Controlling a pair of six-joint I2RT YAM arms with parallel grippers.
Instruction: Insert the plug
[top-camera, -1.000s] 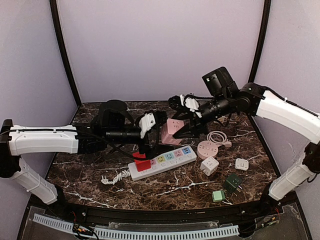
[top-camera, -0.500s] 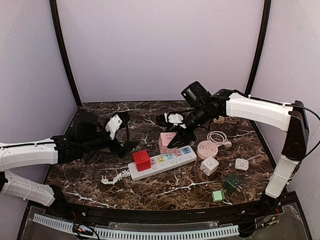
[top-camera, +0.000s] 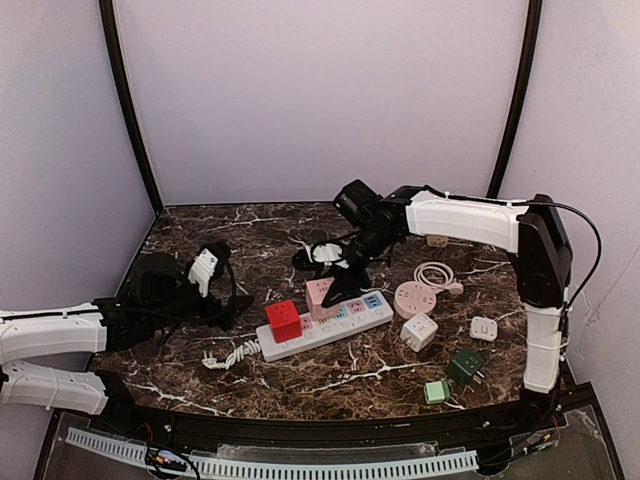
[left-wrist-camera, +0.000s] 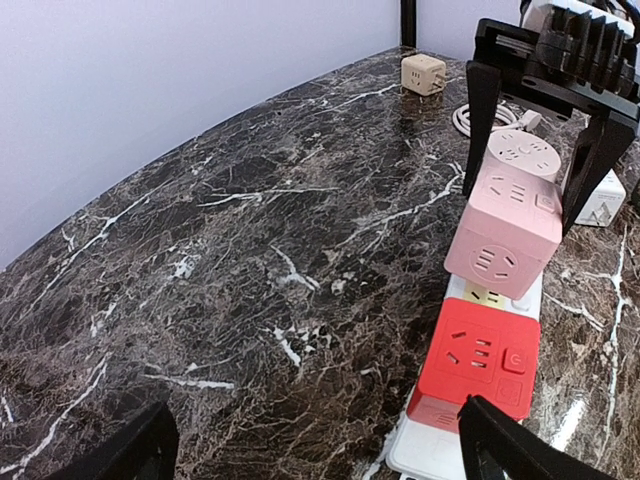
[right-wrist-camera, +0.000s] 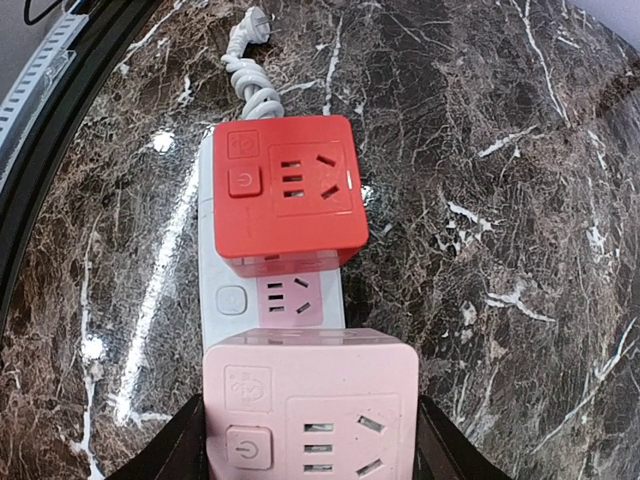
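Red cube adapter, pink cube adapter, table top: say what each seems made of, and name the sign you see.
The red cube adapter: probably moulded plastic, matte, even colour, rounded edges. The pink cube adapter: the same matte plastic look. The table top: dark stone look, white veins, glossy with reflections; marble or a printed laminate, cannot tell.

Pink cube plug (top-camera: 320, 295), slightly tilted, over the white power strip (top-camera: 352, 318), just beside the plugged-in red cube (top-camera: 283, 320)

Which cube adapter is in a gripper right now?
The pink cube, held by the right gripper at the power strip; the red cube sits unheld on it.
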